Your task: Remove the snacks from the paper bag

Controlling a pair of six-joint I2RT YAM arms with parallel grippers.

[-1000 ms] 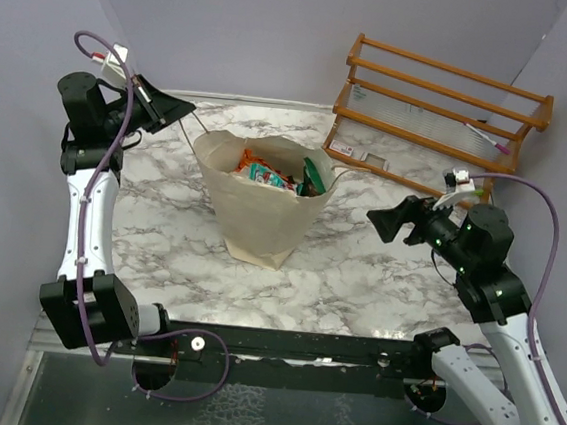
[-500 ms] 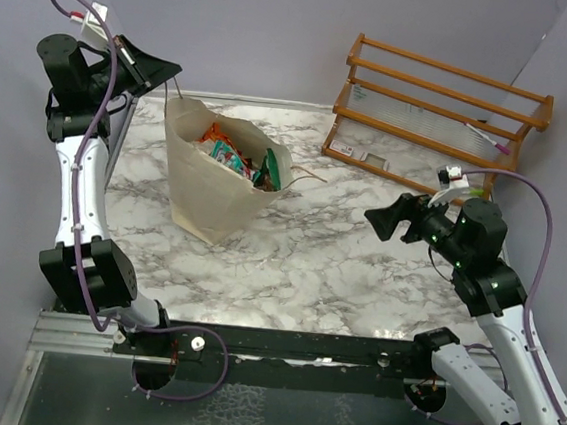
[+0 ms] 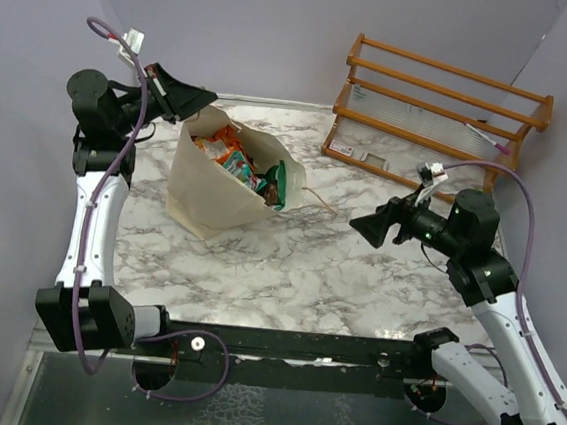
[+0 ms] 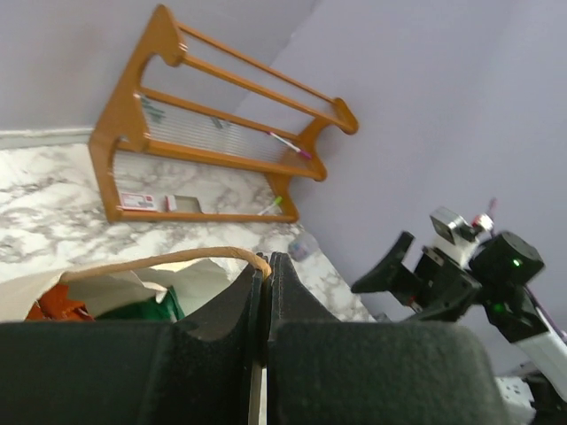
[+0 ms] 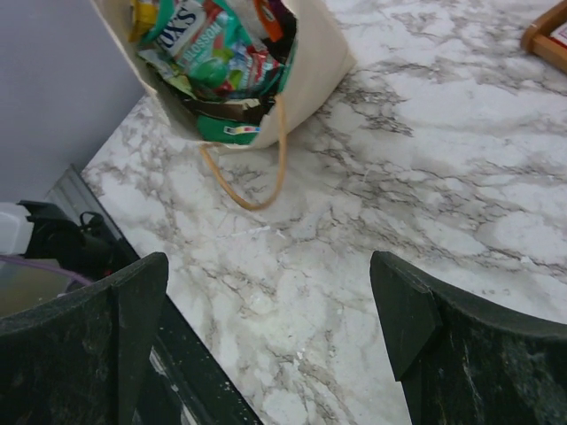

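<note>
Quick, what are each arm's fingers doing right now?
Left gripper: closed on the bag's handle.
Right gripper: open, holding nothing.

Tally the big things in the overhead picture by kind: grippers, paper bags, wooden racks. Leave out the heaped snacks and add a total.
2 grippers: left gripper, right gripper
1 paper bag
1 wooden rack
Total: 4
</note>
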